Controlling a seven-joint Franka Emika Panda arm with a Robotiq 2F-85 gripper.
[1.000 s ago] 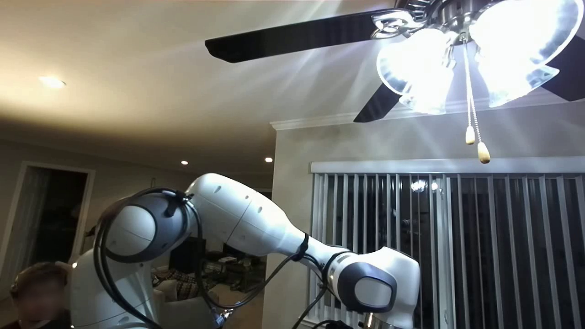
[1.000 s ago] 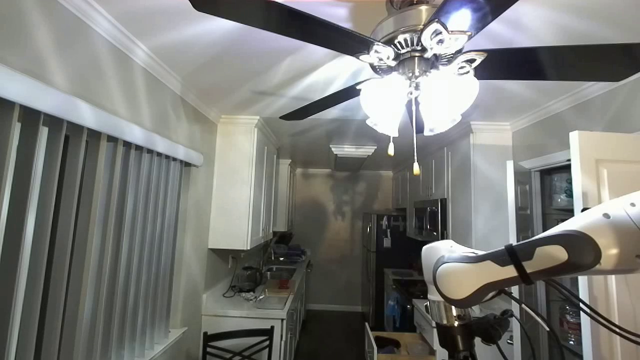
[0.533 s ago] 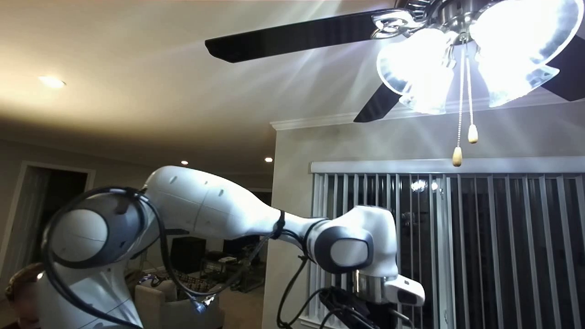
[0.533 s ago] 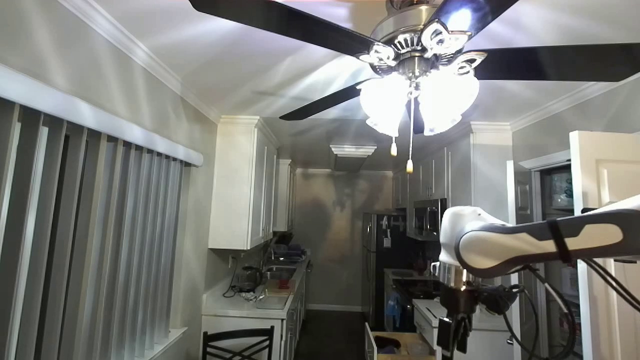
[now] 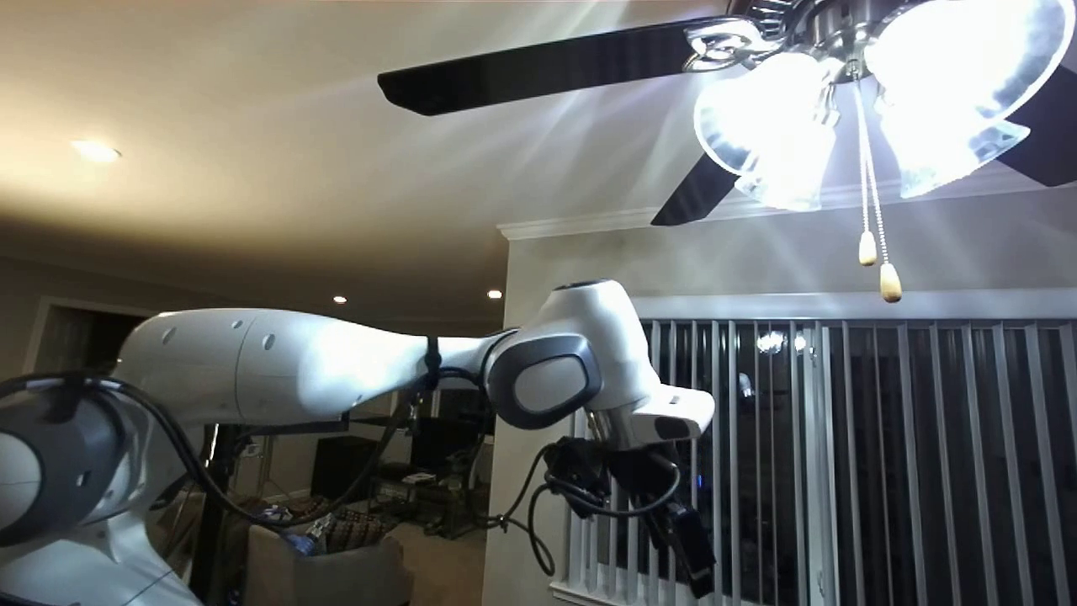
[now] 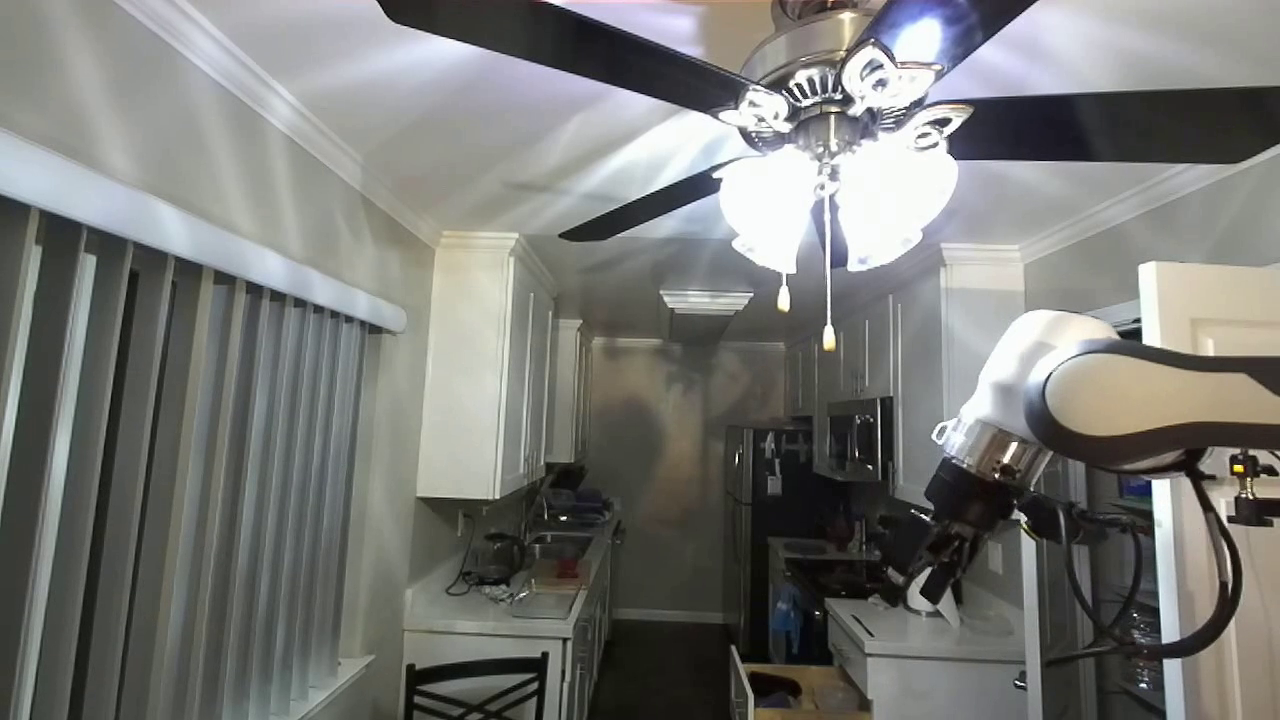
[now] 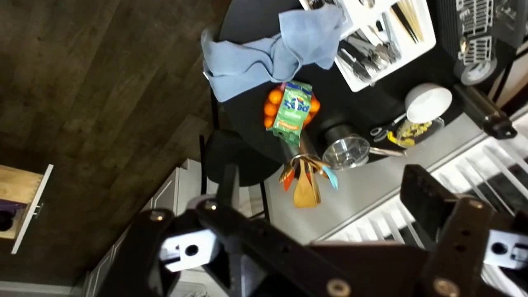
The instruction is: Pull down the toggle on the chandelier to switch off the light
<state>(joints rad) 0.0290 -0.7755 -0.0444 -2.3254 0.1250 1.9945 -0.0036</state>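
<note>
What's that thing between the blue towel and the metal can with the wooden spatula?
In the wrist view, a green-labelled bag of oranges lies between the blue towel and the metal utensil holder.

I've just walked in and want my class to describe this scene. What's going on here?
A robot arm is extended below the level of a ceiling fan whose light is on. The job is switching it off, which hasn't happened: both pull toggles hang untouched. The gripper holds nothing; its jaws stand open, angled downward, lower than the toggles in both exterior views. The wrist view shows a table with oranges on it.
</note>
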